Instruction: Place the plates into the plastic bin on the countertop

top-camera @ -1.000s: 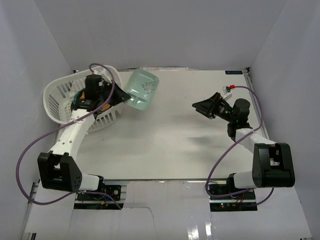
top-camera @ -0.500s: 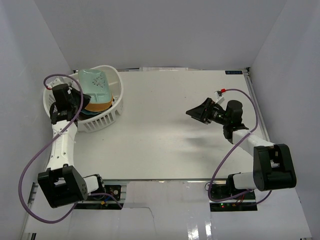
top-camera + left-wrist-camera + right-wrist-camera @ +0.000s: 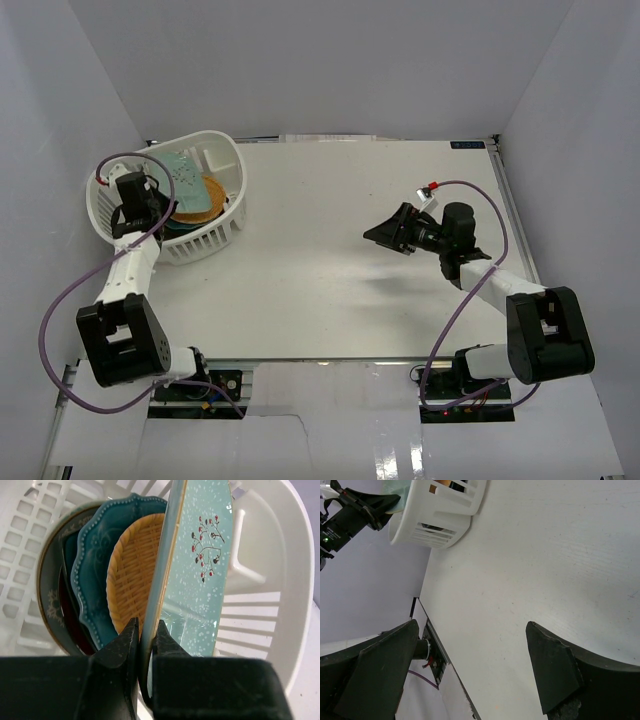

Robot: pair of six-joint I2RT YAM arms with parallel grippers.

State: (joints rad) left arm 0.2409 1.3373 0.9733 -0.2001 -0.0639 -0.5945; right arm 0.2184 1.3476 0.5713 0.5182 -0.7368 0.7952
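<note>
Pale-green tray (image 3: 200,565) is tilted, pinched by left gripper (image 3: 145,628), inside white bin (image 3: 295,580).

The pale-green tray (image 3: 200,570) is running out past the top edge of the left wrist view, and its lower rim is vanishing between the left fingers (image 3: 120,655). It is covering one side of the orange woven plate (image 3: 132,575), which is overlapping the teal scalloped plate (image 3: 95,575), while the darker plates (image 3: 50,600) behind are showing only thin rims. The white basket (image 3: 440,516) is being cut off by the right wrist view's top edge.
</note>
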